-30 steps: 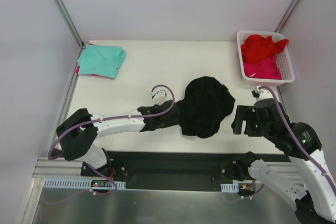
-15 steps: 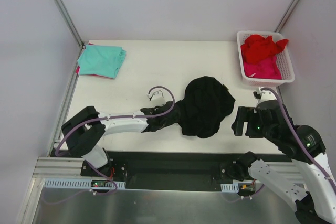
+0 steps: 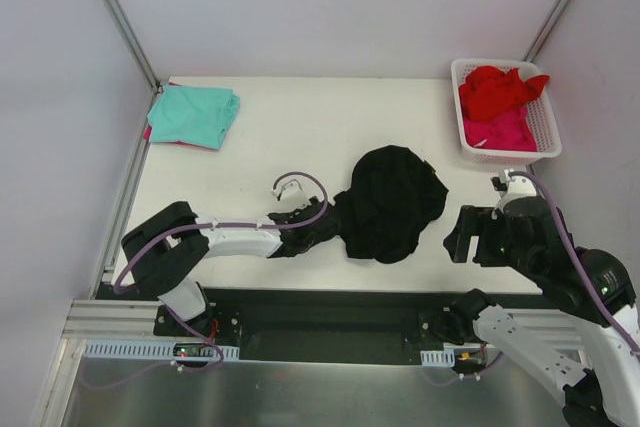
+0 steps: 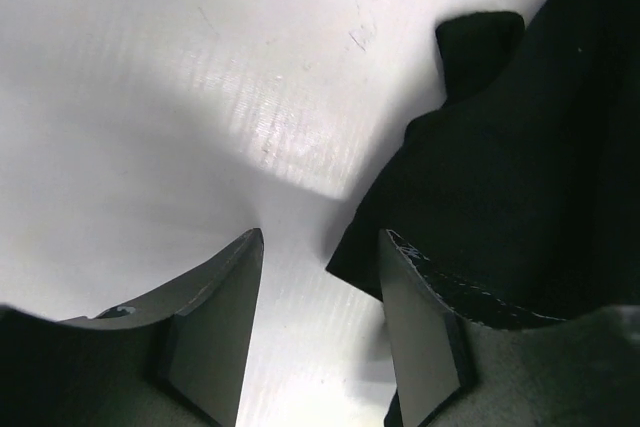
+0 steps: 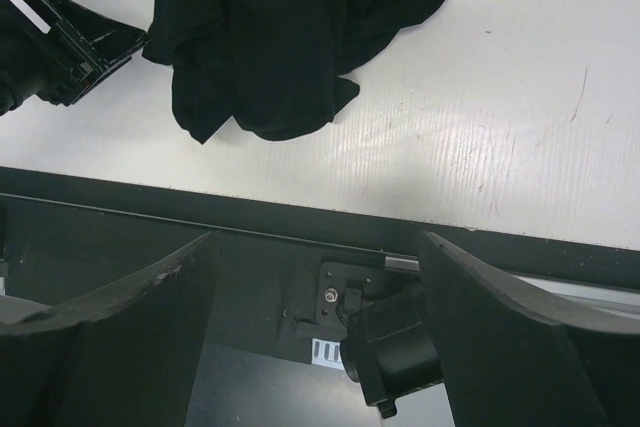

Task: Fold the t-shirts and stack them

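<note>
Here, the left gripper [image 4: 320, 237] (jaws apart) sits at the black t-shirt [image 4: 520, 167].

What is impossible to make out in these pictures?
Top view: the black shirt is crumpled; its own folds hide any print.
Top view: the teal shirt covers all but a red edge beneath.
Top view: the red shirt hides most of the pink shirt.
Left wrist view: the frame edge cuts off the black shirt.

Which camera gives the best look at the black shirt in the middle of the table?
Top external: nearly the whole crumpled black shirt shows on the table. Left wrist catches only one edge close up; right wrist shows much of it, cut off at the frame's top.
</note>
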Motion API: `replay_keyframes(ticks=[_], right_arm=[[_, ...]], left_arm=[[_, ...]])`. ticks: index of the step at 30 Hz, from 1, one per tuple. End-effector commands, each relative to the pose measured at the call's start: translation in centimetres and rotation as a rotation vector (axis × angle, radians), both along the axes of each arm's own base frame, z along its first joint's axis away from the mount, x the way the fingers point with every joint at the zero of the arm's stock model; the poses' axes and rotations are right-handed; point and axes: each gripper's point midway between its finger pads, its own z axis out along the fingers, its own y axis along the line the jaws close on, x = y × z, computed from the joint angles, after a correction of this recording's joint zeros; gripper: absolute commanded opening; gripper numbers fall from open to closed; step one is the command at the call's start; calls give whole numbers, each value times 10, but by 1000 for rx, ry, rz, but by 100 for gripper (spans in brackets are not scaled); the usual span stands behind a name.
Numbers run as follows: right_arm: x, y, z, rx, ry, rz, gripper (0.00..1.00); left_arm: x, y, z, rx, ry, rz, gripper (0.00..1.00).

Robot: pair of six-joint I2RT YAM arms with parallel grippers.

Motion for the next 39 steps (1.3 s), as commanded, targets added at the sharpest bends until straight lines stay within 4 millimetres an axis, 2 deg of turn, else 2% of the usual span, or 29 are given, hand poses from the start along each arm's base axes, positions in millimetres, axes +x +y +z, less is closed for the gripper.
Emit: replay_keyframes(ticks=[1,4,9,13,16,19,20,21,22,23,24,25,28,29,31,33,34,35,36,37,38,39], right_arm=[[-9,3,10,43,-15,34,83],[-10,5,11,58,-13,43,83],[-11,10,10,73,-5,56,83],[-12,10,8,73,0,58,83],[-12,9,5,65,6,56,83],[-13,9,0,63,12,57,83],[-13,9,0,66,13,56,83],[-13,10,0,69,11,55,83],[-12,10,-2,68,17,57,83],[-12,11,-2,71,13,57,83],[-12,11,-3,71,16,58,83],[-12,11,-3,72,19,56,83],[-13,10,-6,67,21,57,83],[-13,10,-7,66,22,56,83],[-15,9,-7,68,20,57,83],[-16,8,-7,67,23,55,83],[-17,7,-8,64,23,54,83],[-17,6,-8,61,23,51,83],[-17,6,-8,63,22,54,83],[-17,6,-9,60,24,53,83],[-17,6,-9,62,25,51,83],[-17,7,-9,62,25,52,83]], left_arm=[[5,18,2,-12,-64,115,49],[6,21,8,-24,-93,141,48],[9,14,17,-55,-114,149,47],[11,-6,23,-102,-105,118,49],[9,-21,22,-92,-76,47,55],[10,-39,33,-103,-62,-15,61],[1,-29,21,-22,-3,-27,65],[4,-37,31,-25,-6,-41,68],[3,-36,29,11,9,-57,69],[-4,-25,25,76,49,-67,72],[-4,-31,32,76,49,-89,73],[-7,-28,31,104,63,-128,74],[-21,-28,31,77,124,-209,77],[-31,-25,25,57,180,-249,78],[-40,-26,30,18,193,-348,79],[-55,-16,25,-2,249,-450,79],[-57,-12,35,-38,236,-478,79],[-58,-5,36,-46,233,-486,78],[-65,11,29,-84,288,-491,77],[-62,11,46,-143,226,-520,75],[-66,20,43,-156,225,-524,74],[-64,21,51,-185,194,-543,74]])
